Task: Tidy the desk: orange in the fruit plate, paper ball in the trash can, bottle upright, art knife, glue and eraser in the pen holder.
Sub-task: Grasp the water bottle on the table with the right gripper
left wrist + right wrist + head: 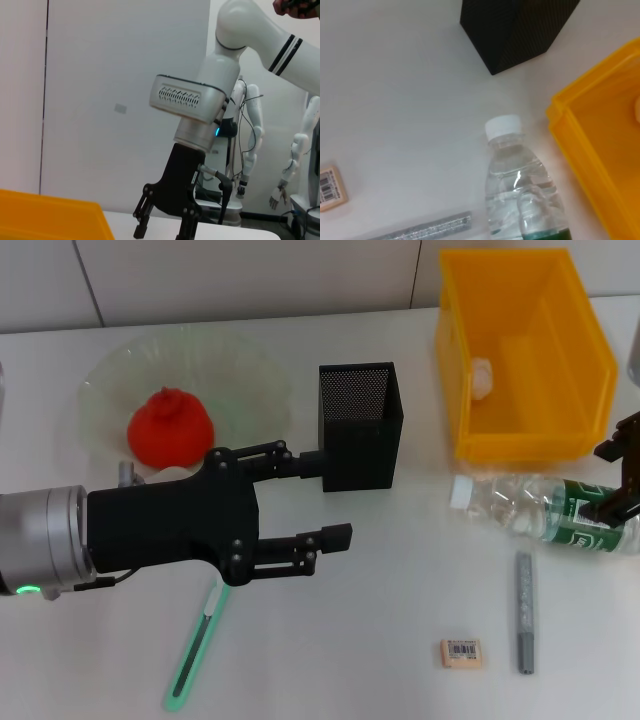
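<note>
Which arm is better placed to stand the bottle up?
Probably the right: its hand is over the lying bottle beside the yellow bin, while the left hand is open by the pen holder.

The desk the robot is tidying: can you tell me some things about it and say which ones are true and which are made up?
1. The bottle is standing upright. False: it lies on its side, its white cap pointing toward the pen holder.
2. The orange sits in the fruit plate. True.
3. The eraser is inside the pen holder. False: it lies on the table, beside the grey glittery stick.
4. A white paper ball is in the yellow trash can. True.
5. The left gripper is open and holds nothing. True.
6. The right gripper is over the plate. False: it is at the bottle's labelled end.
</note>
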